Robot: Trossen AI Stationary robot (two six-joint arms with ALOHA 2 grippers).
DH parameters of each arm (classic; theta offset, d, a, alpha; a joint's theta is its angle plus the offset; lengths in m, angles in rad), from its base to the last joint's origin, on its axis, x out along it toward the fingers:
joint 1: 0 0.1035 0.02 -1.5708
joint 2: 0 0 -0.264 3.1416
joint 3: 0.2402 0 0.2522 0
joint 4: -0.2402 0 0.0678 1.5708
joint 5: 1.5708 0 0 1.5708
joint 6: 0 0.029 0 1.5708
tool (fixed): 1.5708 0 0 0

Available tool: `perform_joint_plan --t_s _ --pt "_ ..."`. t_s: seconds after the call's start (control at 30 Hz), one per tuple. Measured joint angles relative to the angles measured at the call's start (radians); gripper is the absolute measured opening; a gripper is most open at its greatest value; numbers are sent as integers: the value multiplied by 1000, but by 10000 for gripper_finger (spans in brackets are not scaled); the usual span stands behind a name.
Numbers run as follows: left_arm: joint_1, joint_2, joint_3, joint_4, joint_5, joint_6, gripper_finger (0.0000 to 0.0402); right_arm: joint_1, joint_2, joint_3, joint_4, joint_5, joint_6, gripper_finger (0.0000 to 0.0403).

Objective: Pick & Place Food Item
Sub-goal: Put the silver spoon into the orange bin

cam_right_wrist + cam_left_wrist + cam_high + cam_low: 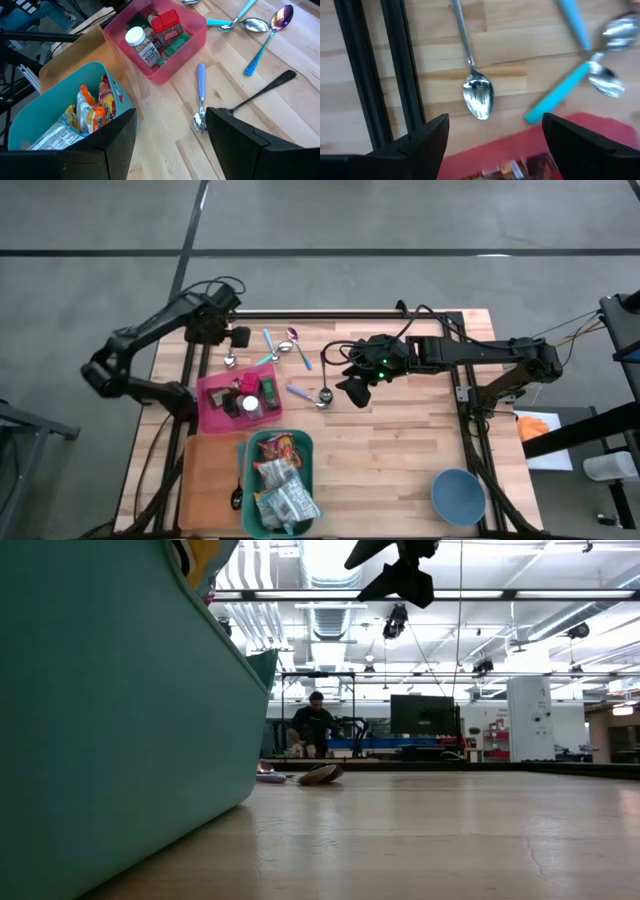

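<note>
The teal bin (pixel 279 483) of snack packets (pixel 282 502) sits at the bench's (pixel 400 450) near edge. Just beyond it is the pink bin (pixel 215 392). Beyond that bin, the left gripper (pixel 492 137) hangs over spoons (pixel 478 95), jaws open and empty. Right of the pink bin, the right gripper (pixel 170 135) hovers, jaws open, empty.

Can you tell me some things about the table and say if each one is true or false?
1. The pink bin holds spice jars. True.
2. The teal bin is empty. False: it holds snack packets.
3. The left gripper is open with nothing in it. True.
4. The blue bowl sits inside the pink bin. False: it stands alone near the table's corner.
5. The right gripper holds a spoon. False: nothing sits between its fingers.
</note>
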Motion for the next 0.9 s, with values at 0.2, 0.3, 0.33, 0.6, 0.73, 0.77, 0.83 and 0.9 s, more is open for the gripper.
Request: perform_joint_plan --t_s 0.2,0.3,0.33,0.6,0.73,0.77,0.83,0.9 --pt "58 165 0 67 4 45 322 0 0 0 0 0 0 233" --pt "76 226 0 106 4 47 322 0 0 0 0 0 0 233" --pt "80 244 0 117 4 48 322 0 0 0 0 0 0 233" --pt "98 359 0 157 11 47 312 0 0 0 0 0 0 233" --pt "113 380 -24 192 12 47 285 0 0 0 0 0 0 233" --pt "119 381 -34 205 15 47 279 0 0 0 0 0 0 233" --pt "124 380 -42 211 12 47 267 0 0 0 0 0 0 233" --pt "123 376 -44 223 7 47 258 0 0 0 0 0 0 233"
